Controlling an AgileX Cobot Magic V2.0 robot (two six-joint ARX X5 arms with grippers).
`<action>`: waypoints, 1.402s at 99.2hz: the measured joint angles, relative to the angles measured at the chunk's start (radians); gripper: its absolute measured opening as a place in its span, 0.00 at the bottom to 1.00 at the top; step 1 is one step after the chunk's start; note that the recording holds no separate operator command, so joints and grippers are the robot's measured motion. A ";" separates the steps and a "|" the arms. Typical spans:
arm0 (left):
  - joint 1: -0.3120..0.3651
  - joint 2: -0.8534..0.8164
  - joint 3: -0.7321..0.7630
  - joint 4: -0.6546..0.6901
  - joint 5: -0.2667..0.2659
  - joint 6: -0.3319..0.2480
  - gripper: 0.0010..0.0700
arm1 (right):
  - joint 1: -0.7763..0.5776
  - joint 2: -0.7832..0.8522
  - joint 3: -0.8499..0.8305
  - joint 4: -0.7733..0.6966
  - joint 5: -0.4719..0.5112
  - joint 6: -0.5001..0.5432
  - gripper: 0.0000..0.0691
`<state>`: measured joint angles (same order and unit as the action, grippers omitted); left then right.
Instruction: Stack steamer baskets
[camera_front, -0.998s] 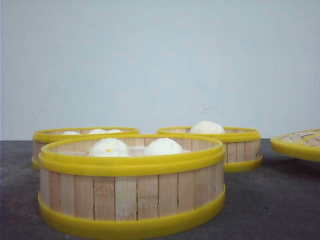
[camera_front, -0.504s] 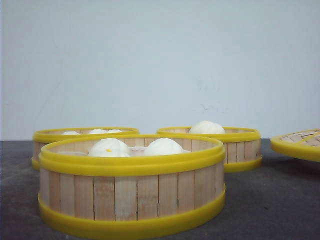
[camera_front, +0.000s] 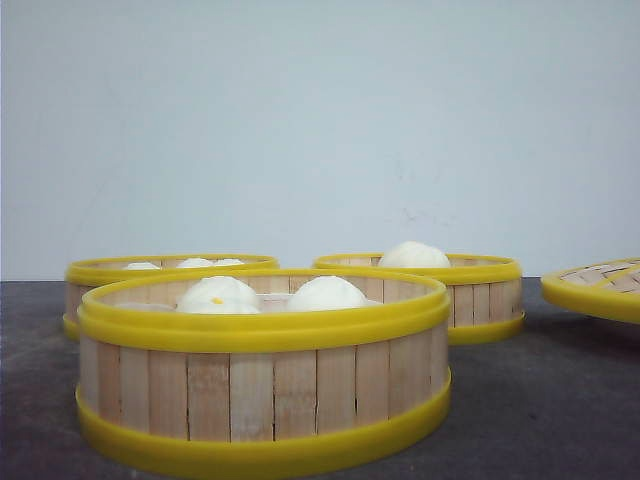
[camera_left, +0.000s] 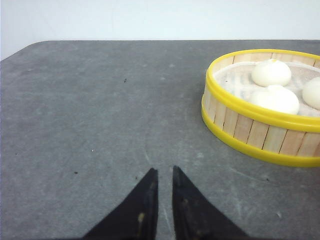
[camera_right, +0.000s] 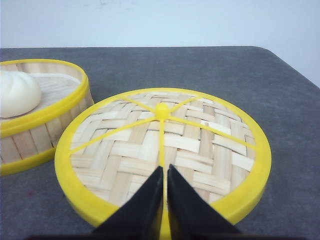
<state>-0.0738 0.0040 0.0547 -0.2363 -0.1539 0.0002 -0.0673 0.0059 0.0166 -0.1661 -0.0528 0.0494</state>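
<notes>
A dark grey, faintly speckled worktop runs back to a plain pale wall, the two meeting in a straight line behind the baskets. In the front view three steamer baskets stand apart on it: the nearest basket at 6 o'clock holding two white buns, the left rear basket at 9 o'clock with several bun tops showing, and the right rear basket toward 3 o'clock with one bun. A flat woven lid lies at the far 3 o'clock edge, separate from them. The left end effector hovers over bare worktop, its dark fingers nearly together with only a thin slit and nothing between them, a basket off to one side. The right end effector sits equally pinched, empty, just above the lid's woven top.
</notes>
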 joint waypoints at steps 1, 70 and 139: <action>0.000 0.000 0.000 0.000 0.000 0.000 0.02 | 0.000 0.000 0.000 0.001 0.000 0.001 0.01; 0.000 0.023 0.032 0.050 0.021 -0.381 0.02 | 0.000 0.023 0.041 0.107 -0.053 0.567 0.01; 0.000 0.683 0.732 -0.116 0.132 -0.233 0.37 | 0.023 0.644 0.875 -0.242 -0.109 0.157 0.26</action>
<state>-0.0742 0.6868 0.7872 -0.3527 -0.0223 -0.2329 -0.0444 0.6498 0.8921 -0.4080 -0.1623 0.2066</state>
